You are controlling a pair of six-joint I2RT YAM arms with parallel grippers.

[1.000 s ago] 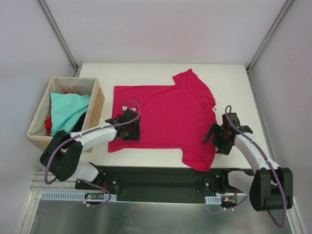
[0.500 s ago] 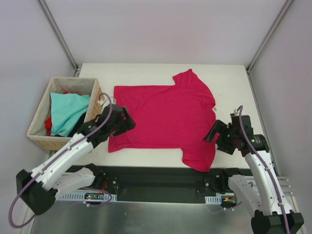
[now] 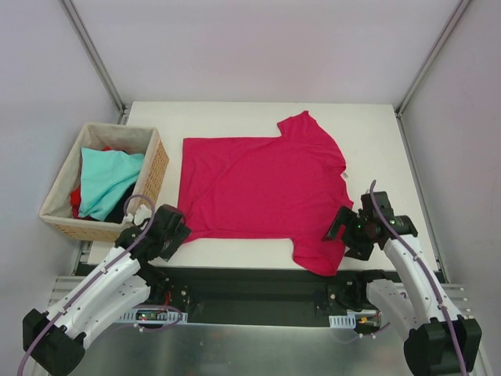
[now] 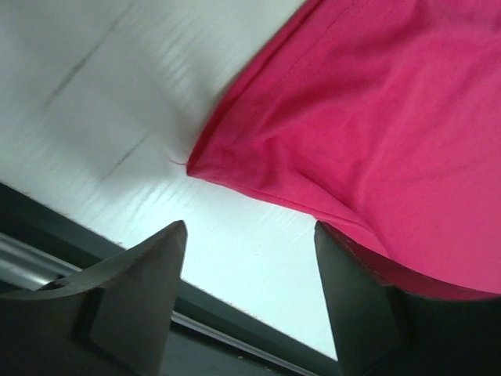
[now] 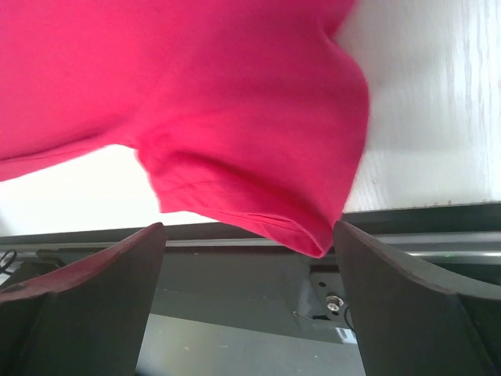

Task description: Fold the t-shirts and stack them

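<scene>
A crimson-magenta t-shirt (image 3: 262, 188) lies spread flat on the white table (image 3: 368, 133), one sleeve at the far side and one hanging over the near edge (image 5: 258, 188). A light teal t-shirt (image 3: 106, 180) and a red one (image 3: 76, 197) lie in the wicker basket. My left gripper (image 3: 178, 229) stands open just off the shirt's near-left hem corner (image 4: 196, 164), holding nothing. My right gripper (image 3: 340, 235) is open beside the near sleeve, nothing between its fingers (image 5: 407, 290).
The wicker basket (image 3: 156, 168) stands on the left, beside the table. The table's near edge and the dark mounting rail (image 3: 250, 286) run right under both grippers. Bare white tabletop shows right of the shirt and behind it.
My left arm has pulled back off the shirt toward the near-left corner of the table. My right gripper has drawn back and slightly up beside the near sleeve. The shirt has not moved.
</scene>
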